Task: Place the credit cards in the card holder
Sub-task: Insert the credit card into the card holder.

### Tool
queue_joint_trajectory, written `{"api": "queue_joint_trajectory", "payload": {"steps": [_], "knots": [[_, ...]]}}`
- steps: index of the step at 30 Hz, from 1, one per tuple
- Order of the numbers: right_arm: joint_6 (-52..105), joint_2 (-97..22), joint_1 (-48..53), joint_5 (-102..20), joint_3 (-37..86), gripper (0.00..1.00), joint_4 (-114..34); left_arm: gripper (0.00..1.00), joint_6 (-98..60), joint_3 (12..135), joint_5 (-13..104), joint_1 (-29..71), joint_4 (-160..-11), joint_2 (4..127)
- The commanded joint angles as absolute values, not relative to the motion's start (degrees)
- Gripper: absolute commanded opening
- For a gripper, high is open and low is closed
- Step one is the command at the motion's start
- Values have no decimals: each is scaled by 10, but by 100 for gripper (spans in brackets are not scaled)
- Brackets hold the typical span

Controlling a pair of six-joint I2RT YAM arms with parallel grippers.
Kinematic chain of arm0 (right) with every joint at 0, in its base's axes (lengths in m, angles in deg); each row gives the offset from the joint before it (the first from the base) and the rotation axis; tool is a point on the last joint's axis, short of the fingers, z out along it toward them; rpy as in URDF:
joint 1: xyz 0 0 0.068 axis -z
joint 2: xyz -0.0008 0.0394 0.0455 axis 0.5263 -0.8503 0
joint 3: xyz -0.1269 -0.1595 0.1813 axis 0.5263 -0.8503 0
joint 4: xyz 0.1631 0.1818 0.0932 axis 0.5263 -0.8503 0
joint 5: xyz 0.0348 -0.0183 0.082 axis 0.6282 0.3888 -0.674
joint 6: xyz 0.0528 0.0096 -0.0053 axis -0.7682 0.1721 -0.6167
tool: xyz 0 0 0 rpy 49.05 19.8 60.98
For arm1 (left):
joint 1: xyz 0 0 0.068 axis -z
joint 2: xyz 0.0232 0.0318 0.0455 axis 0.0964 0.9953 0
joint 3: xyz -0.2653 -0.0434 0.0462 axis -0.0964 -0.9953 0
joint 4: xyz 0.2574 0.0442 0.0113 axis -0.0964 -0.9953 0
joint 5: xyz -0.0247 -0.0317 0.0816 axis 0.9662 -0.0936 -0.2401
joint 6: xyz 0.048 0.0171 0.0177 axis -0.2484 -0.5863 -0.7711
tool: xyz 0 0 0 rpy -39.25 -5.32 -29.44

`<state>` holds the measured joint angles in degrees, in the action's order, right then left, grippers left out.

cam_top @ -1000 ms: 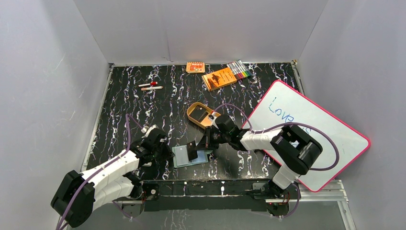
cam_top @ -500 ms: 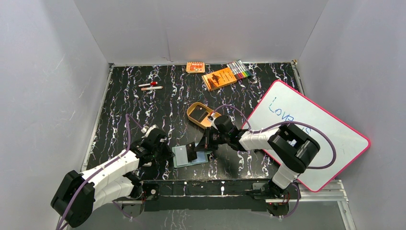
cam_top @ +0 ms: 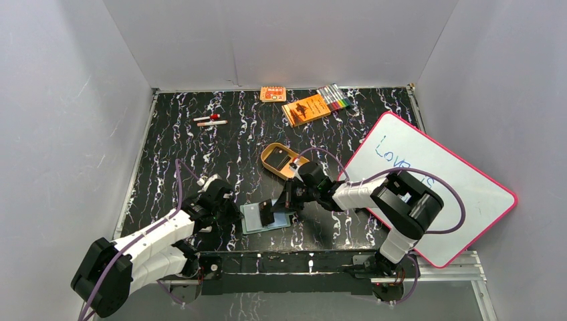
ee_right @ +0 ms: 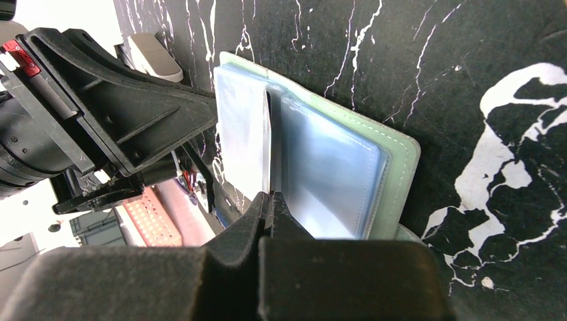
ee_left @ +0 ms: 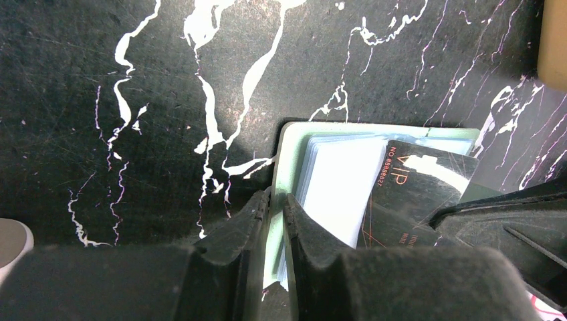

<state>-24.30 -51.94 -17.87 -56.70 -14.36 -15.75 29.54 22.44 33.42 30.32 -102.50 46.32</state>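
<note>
The sage-green card holder lies open near the table's front edge, its pale blue pockets facing up. My left gripper is shut on its left green edge. My right gripper is shut on a dark credit card marked VIP. The card stands on edge over the holder's middle. In the right wrist view it shows only as a thin dark line between two pockets of the card holder. From above, the left gripper and right gripper flank the holder.
A tan oval tray sits just behind the right gripper. A pink-framed whiteboard leans at the right. At the back lie an orange booklet, markers, a small orange box and pens.
My right gripper has edged slightly left with the card over the holder. The left arm has stayed put.
</note>
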Motion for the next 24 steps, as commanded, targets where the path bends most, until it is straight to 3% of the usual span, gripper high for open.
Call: {"api": "queue_joint_trajectory", "payload": {"steps": [1,24], "knots": [[-240,-515,-184,-562,-144,0,-155,13,296,215,328,306,-1031,458],[-243,-506,-184,-569,-170,0,-157,13,296,216,327,306,-1031,458]]}}
